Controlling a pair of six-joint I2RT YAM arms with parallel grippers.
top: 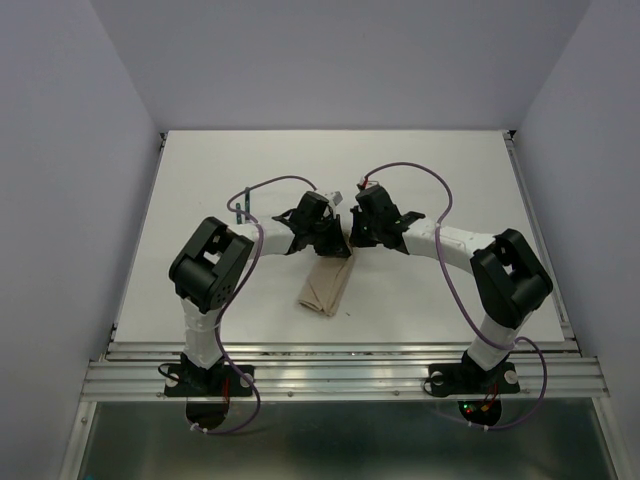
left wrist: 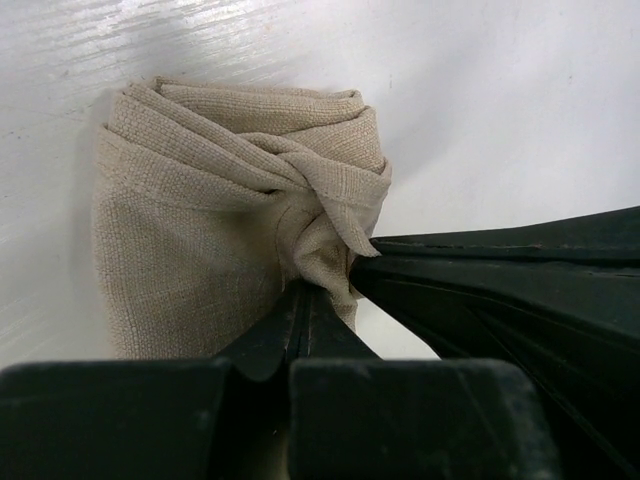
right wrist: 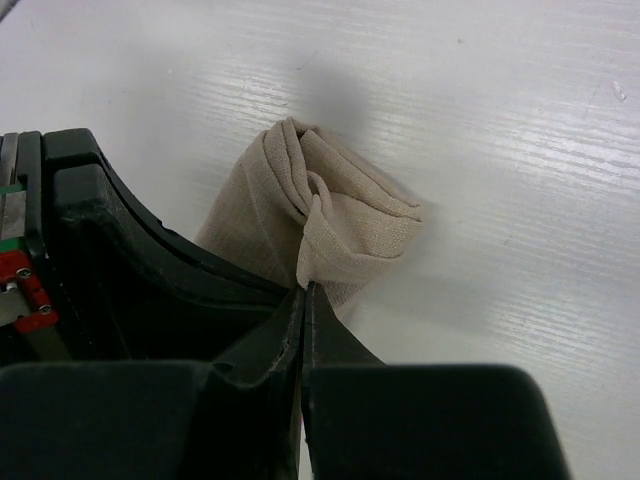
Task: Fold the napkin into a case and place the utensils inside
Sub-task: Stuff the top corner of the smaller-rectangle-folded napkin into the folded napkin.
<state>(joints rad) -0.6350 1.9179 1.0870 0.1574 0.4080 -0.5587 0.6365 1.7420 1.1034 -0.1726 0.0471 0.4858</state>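
The beige napkin lies folded into a narrow oblong, the case, near the table's middle. Both grippers meet at its far end. My left gripper is shut on a twisted corner of the napkin. My right gripper is shut on the same bunched end of the napkin, right beside the left one. In the top view the left gripper and the right gripper almost touch. The utensils, thin with dark green handles, lie to the left behind the left arm, partly hidden by its cable.
The white table is bordered by grey walls at the back and sides and by a metal rail at the near edge. Purple cables loop over both arms.
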